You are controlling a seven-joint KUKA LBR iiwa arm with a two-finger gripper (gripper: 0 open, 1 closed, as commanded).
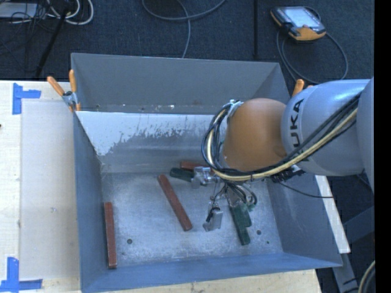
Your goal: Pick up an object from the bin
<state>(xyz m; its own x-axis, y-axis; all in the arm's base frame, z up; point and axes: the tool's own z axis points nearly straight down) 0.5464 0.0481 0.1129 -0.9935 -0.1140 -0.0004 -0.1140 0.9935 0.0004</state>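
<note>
In the grey metal bin's (pixel 153 136) near right, the claw (pixel 225 217) (spread or not, I cannot tell) may merely nudge the dark green plastic bar (pixel 242 226) aside.

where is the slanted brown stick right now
In the camera view, the slanted brown stick lies mid-floor in the bin, just left of the hand.

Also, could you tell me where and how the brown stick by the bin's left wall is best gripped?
Probably at mid-length of the brown stick, coming straight down from above and closing across its narrow width. It lies flat on the bin floor, long and thin, close beside the left wall, so a sideways approach looks blocked.
</note>
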